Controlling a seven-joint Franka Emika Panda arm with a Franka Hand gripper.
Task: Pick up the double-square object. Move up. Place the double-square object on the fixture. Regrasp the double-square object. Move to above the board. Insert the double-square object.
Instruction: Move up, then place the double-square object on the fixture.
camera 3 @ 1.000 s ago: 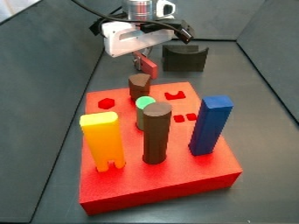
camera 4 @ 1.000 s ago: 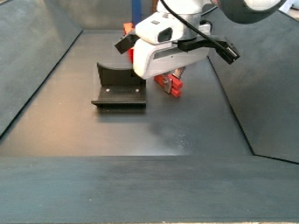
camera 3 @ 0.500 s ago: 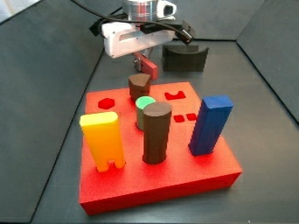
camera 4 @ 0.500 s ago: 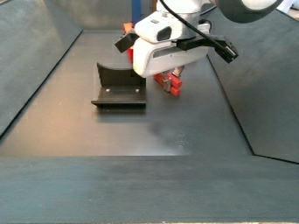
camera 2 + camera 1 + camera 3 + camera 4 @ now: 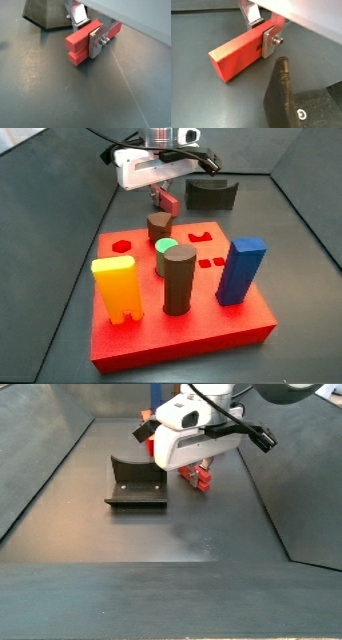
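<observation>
Risen slightly since the earlier frame, hand (image 5: 164,194) pinches one double-square object (image 5: 238,53) clear of the floor, beside one fixture (image 5: 211,194) and one board (image 5: 174,328).

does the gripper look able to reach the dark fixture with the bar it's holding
Probably yes. The gripper, jaws shut on the slim salmon-red bar, hangs just beside the dark notched fixture, and nothing stands between them in both side views.

My side views face each other across the floor, one from behind the board (image 5: 181,318), sharing the fixture (image 5: 134,484); wrist views look close at the gripper (image 5: 261,30).
</observation>
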